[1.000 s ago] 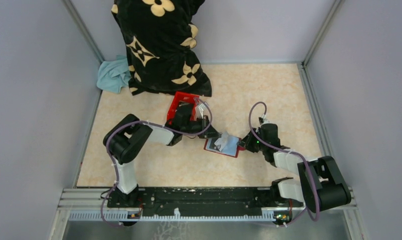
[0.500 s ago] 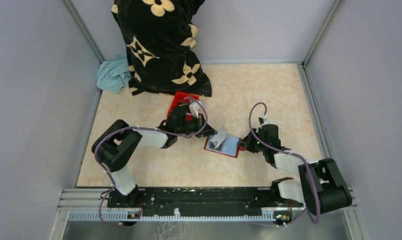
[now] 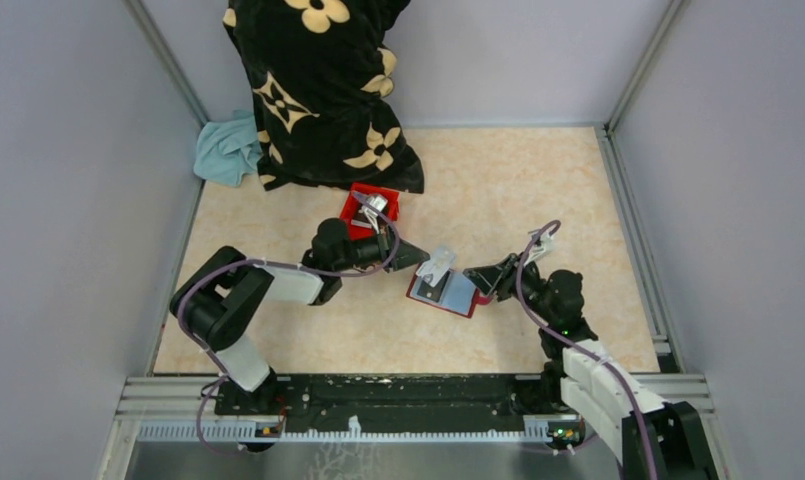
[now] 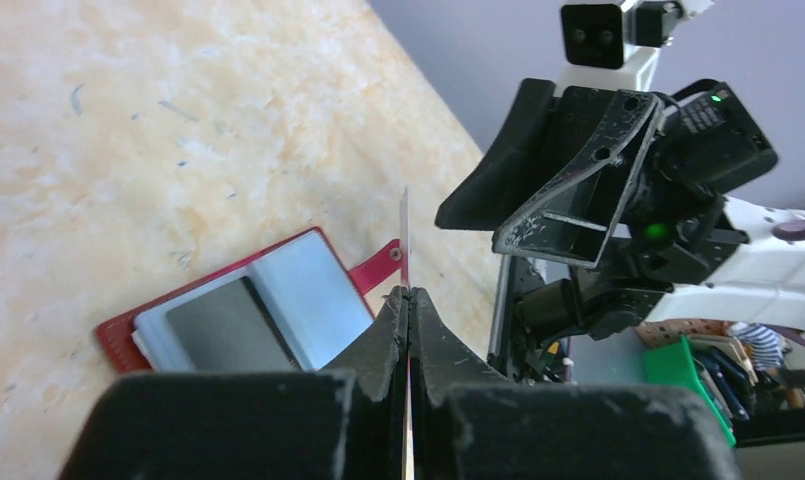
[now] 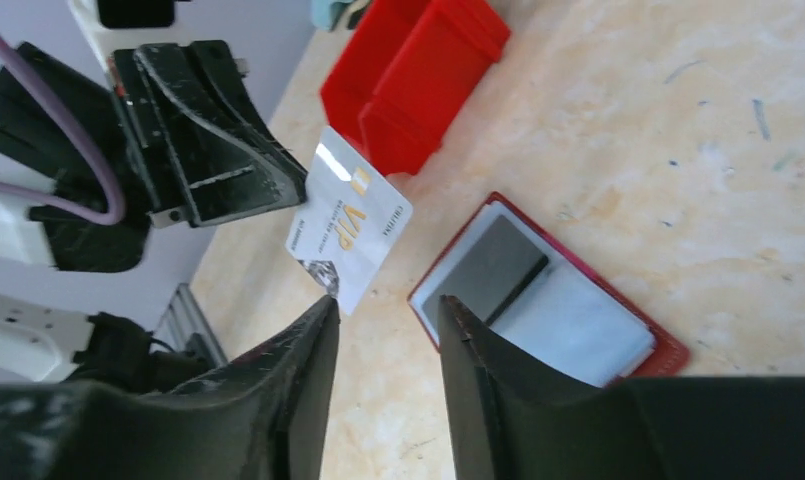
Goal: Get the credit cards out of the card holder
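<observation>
Both arms reach out from the near edge of the pale marbled surface [image 3: 518,190]. The left arm [image 3: 278,285] runs low toward the middle with its elbow folded close to its base; the right arm [image 3: 598,385] stretches forward and leftward from the near right corner, wrist turned in toward the centre.

Between them the card holder [image 3: 448,293] lies open and flat on the surface, its red border framing a dark panel and a pale blue-grey one; its small red strap points toward the right arm. The right claw [image 3: 485,280] hovers just beside the holder's right edge, its fingers parted by a narrow gap with nothing between them.

The left claw [image 3: 423,262] sits just past the holder's far left corner, pinched tight on one edge of a credit card [image 3: 440,266]. The card is pale with "VIP" lettering, held tilted and clear of the holder; from the left wrist it shows edge-on, a thin line rising from between the closed fingertips.

Farther back, a red box [image 3: 350,210] stands just behind the left wrist. A black cloth [image 3: 318,90] with cream flowers is heaped against the far wall; a blue cloth [image 3: 226,150] lies bunched at its left.
</observation>
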{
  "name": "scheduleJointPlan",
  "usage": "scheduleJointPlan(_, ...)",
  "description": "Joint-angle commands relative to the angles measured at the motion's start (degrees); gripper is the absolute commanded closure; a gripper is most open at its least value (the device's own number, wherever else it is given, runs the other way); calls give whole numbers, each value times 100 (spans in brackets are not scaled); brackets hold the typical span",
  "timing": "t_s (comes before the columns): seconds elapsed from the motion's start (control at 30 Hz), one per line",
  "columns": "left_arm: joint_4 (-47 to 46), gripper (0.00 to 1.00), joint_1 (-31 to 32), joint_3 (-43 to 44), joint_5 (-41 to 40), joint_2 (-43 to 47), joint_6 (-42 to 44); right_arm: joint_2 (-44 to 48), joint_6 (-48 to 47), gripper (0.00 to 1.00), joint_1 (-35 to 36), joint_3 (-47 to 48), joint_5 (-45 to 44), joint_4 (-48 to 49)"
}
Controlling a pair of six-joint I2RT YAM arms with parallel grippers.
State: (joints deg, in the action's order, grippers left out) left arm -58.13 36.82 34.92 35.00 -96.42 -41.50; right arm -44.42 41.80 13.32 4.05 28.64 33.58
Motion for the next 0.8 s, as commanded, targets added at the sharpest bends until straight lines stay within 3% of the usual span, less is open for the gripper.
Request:
scheduleJointPlan(0.0,-1211,100,-34,17,796,-320,-540,-108,32,53,-49,65,656,905)
scheduleJointPlan(0.1,-1658,100,-34,91,1180,-541,-804,-156,-100,51,-56,216,662,922)
scheduleJointPlan(0.33,-2496,100,-34,480,2221,-1038,-1437,171,-1059,51,-49,1018,395,-565)
scheduleJointPlan(0.47,-3258,100,-34,612,2483,-1424,-2007,-36,-1012,54,-52,955,788,-321)
scheduleJointPlan(0.77,-3455,100,-32,744,2656,-1597,-2292,-364,-798,58,16,905,1537,239)
